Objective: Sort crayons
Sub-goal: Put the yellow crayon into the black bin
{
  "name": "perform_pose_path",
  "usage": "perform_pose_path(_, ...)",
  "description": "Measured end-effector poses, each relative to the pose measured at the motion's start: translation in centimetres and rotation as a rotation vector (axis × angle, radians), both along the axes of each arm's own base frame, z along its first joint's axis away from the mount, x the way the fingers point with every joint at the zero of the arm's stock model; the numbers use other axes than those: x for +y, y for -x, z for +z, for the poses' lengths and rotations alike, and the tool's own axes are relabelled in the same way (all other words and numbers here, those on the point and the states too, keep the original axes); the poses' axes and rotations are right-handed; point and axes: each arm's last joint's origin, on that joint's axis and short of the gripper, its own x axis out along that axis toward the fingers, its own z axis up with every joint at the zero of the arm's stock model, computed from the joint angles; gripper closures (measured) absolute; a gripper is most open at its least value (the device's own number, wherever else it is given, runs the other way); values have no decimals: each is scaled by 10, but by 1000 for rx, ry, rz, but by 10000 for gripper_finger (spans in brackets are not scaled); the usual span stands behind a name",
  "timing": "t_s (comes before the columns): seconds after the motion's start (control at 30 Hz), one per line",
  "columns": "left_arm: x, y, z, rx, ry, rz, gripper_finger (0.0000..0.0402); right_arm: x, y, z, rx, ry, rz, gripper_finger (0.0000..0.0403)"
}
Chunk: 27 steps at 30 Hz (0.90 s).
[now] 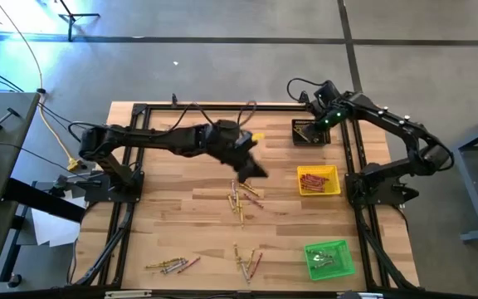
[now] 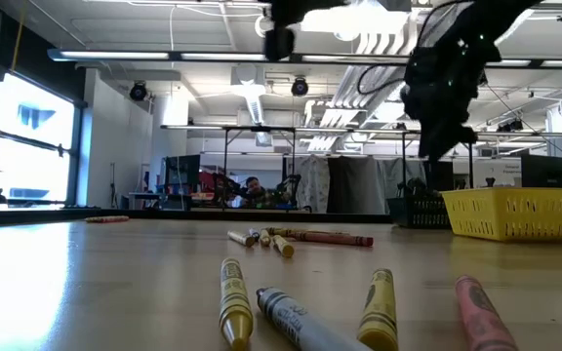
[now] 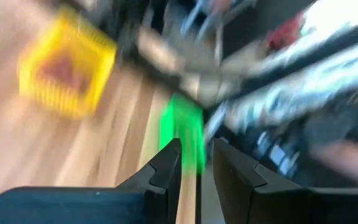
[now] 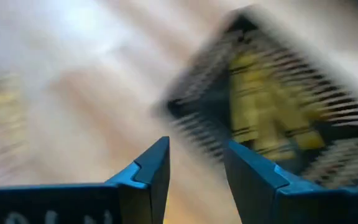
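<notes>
Overhead, right gripper (image 1: 312, 126) gapes empty above black tray (image 1: 310, 133); left gripper (image 1: 257, 170), narrowly parted, nears crayons (image 1: 241, 199).

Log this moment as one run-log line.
right gripper: open above black tray | left gripper: over table centre, near loose crayons

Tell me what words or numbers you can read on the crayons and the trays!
None can be read.
Crayons: the paper wrappers carry dark print and ovals, but it is too blurred to read.
Yellow tray: no writing shows.
Black tray: no writing shows.
Green tray: no writing shows.
</notes>
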Motion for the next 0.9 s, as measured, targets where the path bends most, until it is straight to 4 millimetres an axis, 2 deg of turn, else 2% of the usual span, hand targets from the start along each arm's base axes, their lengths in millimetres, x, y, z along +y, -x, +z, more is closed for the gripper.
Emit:
perform_pose_path(0.1, -5, 17, -11, 216, 1, -3, 326, 12, -8, 17, -89, -105, 91, 266)
perform_pose_path(0.27, -1, 46, -17, 468, -76, 78, 326, 36, -32, 39, -149, -80, 227, 266)
perform_pose_path(0.4, -14, 64, -27, 678, -132, 172, 326, 64, -52, 44, -159, -89, 353, 266)
perform_pose_path(0.53, -36, 62, -41, 685, -137, 213, 326, 91, -64, 44, -123, -78, 457, 266)
perform_pose_path(0.63, -47, 57, -58, 686, -107, 294, 326, 105, -67, 42, -70, -48, 477, 266)
perform_pose_path(0.9, -59, 48, -104, 789, 52, 641, 326, 118, -69, 41, -16, -29, 476, 266)
